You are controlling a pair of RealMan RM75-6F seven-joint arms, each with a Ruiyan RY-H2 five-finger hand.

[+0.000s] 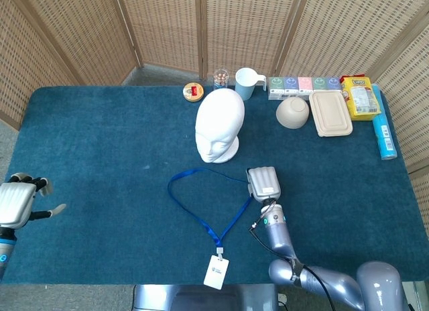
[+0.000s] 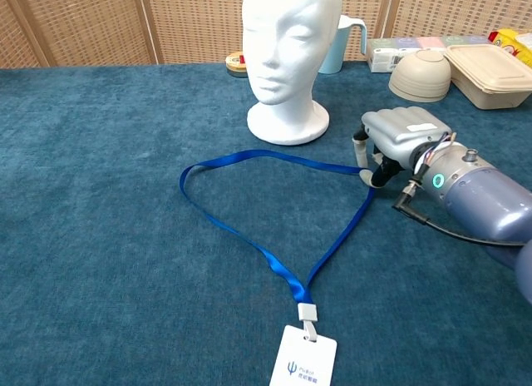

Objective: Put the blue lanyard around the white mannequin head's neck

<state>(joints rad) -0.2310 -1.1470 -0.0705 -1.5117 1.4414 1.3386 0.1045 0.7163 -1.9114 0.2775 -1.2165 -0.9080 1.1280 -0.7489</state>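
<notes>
The white mannequin head point(image 1: 218, 128) point(image 2: 290, 45) stands upright mid-table, facing me. The blue lanyard point(image 1: 201, 216) point(image 2: 249, 236) lies flat in front of it as a wide loop. Its white badge point(image 1: 215, 272) point(image 2: 303, 360) rests near the front edge. My right hand point(image 1: 263, 182) point(image 2: 401, 130) sits palm down at the loop's right corner. Its fingers curl onto the strap there, with the thumb on the strap's other side. My left hand point(image 1: 16, 200) hovers at the table's left edge, fingers spread and holding nothing.
Along the back edge stand a small round tin point(image 1: 193, 91), a jar point(image 1: 220, 78), a light blue mug point(image 1: 247, 82), a row of small cartons point(image 1: 305, 84), a beige bowl point(image 1: 293, 112), a lidded box point(image 1: 330, 112), a yellow packet point(image 1: 360, 97) and a blue tube point(image 1: 383, 136).
</notes>
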